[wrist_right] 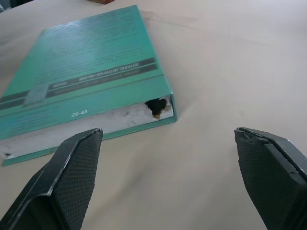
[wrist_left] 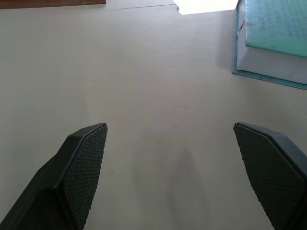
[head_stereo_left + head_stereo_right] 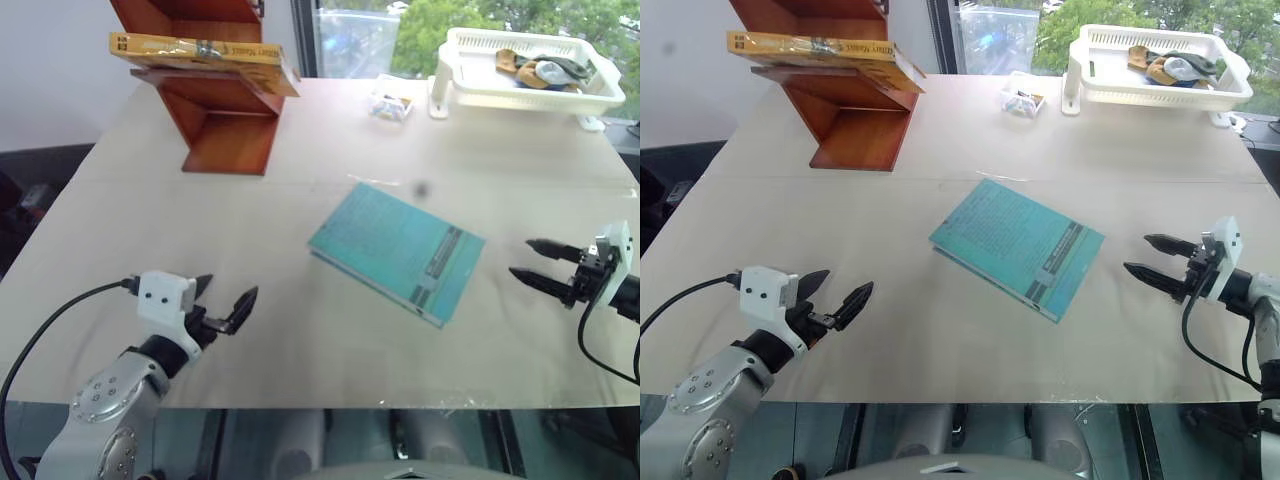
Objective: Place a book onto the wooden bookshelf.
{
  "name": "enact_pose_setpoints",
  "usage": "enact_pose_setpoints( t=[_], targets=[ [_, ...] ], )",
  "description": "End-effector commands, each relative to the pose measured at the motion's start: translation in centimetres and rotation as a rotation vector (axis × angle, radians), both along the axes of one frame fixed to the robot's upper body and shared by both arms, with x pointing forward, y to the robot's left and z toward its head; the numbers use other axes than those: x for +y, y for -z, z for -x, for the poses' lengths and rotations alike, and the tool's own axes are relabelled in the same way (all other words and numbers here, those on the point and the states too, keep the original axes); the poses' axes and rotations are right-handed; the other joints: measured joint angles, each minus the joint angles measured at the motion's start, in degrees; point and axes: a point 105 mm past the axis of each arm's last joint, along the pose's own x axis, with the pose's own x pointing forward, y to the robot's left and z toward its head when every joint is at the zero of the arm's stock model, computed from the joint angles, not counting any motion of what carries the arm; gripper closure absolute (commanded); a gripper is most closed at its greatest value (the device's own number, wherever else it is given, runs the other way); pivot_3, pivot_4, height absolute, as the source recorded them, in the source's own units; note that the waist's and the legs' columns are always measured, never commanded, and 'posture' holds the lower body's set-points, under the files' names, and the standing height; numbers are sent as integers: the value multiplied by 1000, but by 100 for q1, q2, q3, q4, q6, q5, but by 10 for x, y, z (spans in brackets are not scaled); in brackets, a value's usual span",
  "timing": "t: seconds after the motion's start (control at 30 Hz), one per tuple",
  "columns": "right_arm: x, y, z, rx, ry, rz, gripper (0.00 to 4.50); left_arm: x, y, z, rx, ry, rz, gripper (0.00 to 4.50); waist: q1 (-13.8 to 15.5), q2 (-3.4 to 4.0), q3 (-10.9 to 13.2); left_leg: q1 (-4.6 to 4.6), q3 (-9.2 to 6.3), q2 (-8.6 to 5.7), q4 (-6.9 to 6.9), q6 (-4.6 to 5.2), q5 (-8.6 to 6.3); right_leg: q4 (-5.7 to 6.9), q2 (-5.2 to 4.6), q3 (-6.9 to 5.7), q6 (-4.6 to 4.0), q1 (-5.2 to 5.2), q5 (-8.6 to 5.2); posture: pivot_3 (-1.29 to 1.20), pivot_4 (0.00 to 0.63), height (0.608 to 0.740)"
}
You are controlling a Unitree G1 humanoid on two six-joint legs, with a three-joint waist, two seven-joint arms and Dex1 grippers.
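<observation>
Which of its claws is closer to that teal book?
Right. The right gripper sits just beside the teal book; the left gripper is farther off, toward the table's near edge.

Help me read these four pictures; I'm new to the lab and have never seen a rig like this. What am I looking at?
This is a two-armed robot at a pale table. The two wide pictures come from cameras in its head, looking down over its arms. The two close-ups come from cameras on its wrists, looking out between each claw's black fingers.

The left claw and the right claw are both open and hold nothing.

On the table a teal book lies flat, with the right claw pointing at it. At the far left stands a wooden bookshelf, with a yellow book lying on one of its boards. At the far right is a white basket with some small items in it, and beside it a small clear packet.
</observation>
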Motion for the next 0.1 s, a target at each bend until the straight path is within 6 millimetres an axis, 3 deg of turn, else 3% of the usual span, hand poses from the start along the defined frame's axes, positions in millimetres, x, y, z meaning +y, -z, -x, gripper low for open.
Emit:
enact_pose_setpoints(
  t=[0.03,0.1],
  targets=[
    [4,-7,-3,-36,-23,1,0,-2,-12,3,-48,1,-13,67,0,0,0,1,1,0,-5,0,0,-2,0,0,0,0,0,0,150,740],
    [5,-8,-4,-37,-28,-5,0,-3,-14,4,-53,7,-16,67,0,0,0,-1,0,0,-7,0,0,-5,-1,0,0,-1,0,0,150,740]
  ],
)
